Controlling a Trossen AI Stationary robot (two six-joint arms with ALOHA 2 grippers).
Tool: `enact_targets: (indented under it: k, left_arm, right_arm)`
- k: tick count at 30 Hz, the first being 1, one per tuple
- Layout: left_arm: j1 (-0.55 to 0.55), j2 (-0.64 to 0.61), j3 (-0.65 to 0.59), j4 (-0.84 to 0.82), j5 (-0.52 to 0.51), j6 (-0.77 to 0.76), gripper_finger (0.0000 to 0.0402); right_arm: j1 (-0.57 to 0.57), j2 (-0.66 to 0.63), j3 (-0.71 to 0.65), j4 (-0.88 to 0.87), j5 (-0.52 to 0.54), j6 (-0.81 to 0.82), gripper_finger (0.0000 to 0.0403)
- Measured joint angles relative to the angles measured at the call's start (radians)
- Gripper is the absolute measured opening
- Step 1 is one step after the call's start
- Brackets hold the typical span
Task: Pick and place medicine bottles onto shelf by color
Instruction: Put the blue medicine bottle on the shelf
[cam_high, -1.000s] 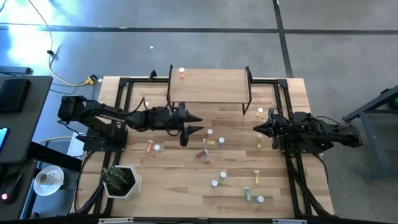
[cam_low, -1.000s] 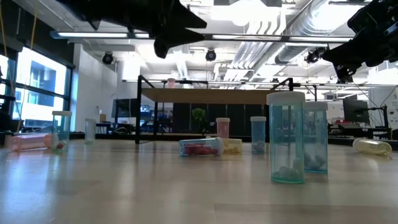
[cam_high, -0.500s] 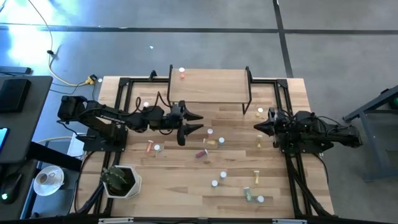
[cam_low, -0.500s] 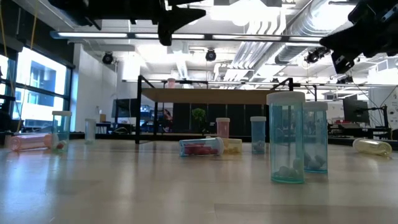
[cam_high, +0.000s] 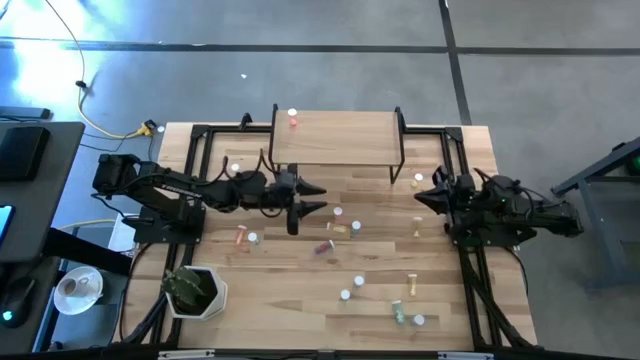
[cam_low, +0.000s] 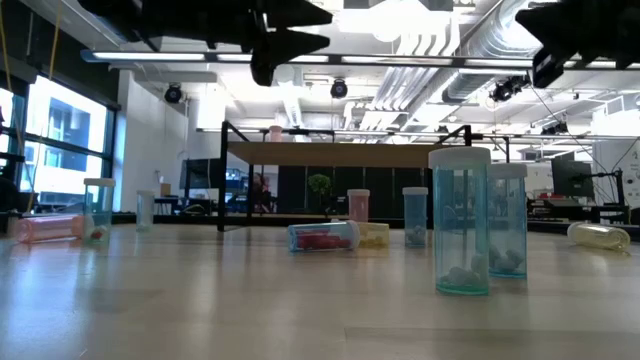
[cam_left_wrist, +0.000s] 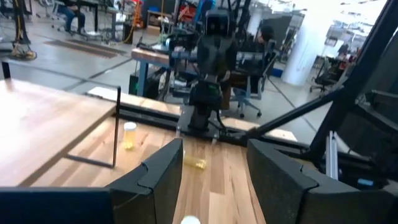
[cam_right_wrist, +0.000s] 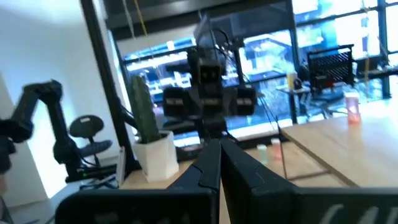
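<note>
Beside shelf (cam_high: 338, 137), left gripper (cam_high: 318, 198), seemingly empty

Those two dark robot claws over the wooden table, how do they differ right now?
The left gripper has its two fingers spread apart with nothing between them; the right gripper has its fingers pressed shut. The left gripper hangs just in front of the small raised light-wood shelf, while the right gripper sits off the shelf's right end. Both are dark, empty and raised above the table.
</note>
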Motion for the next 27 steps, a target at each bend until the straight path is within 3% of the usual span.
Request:
enact_targets:
  k: [9, 16, 23, 27]
  left_arm:
    - [-0.038, 0.000, 0.000, -0.062, -0.035, 0.002, 0.0170]
    - [-0.043, 0.000, 0.000, -0.086, -0.086, 0.025, 0.0170]
    - [-0.042, 0.000, 0.000, -0.078, -0.087, 0.028, 0.0170]
    - [-0.041, 0.000, 0.000, -0.078, -0.087, 0.028, 0.0170]
  right_arm:
    - [0.000, 0.115, 0.000, 0.125, -0.019, -0.027, 0.0001]
    - [0.000, 0.202, 0.000, 0.241, 0.089, -0.027, 0.0001]
    - [0.003, 0.256, 0.000, 0.358, 0.025, -0.113, 0.0000]
    - [0.003, 0.306, 0.000, 0.436, 0.049, -0.105, 0.0008]
